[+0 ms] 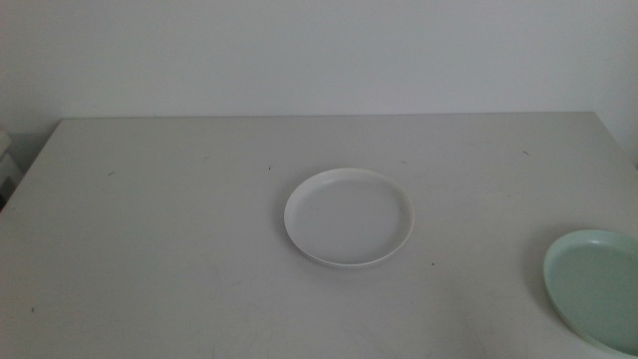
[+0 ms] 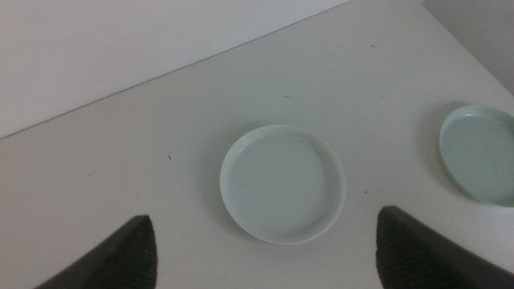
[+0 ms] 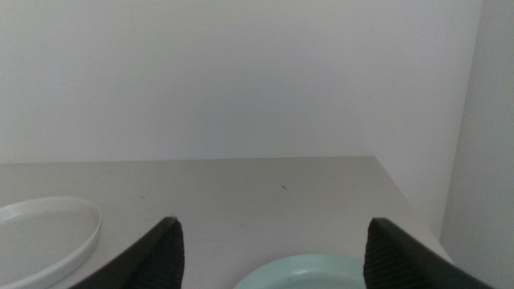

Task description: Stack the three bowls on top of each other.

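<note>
A cream-white bowl sits upright at the middle of the table. A pale mint green bowl rests near the front right corner, partly cut off by the picture's edge. Neither arm shows in the middle view. My left gripper hangs open high above the table, looking down on the white bowl and the mint bowl. Low over the table, my right gripper is open just in front of the mint bowl, with the white bowl off to one side. Both grippers hold nothing.
The grey-white table meets a plain white wall at its back edge. Its right edge runs close to the mint bowl. A small white object stands just off the table's left side.
</note>
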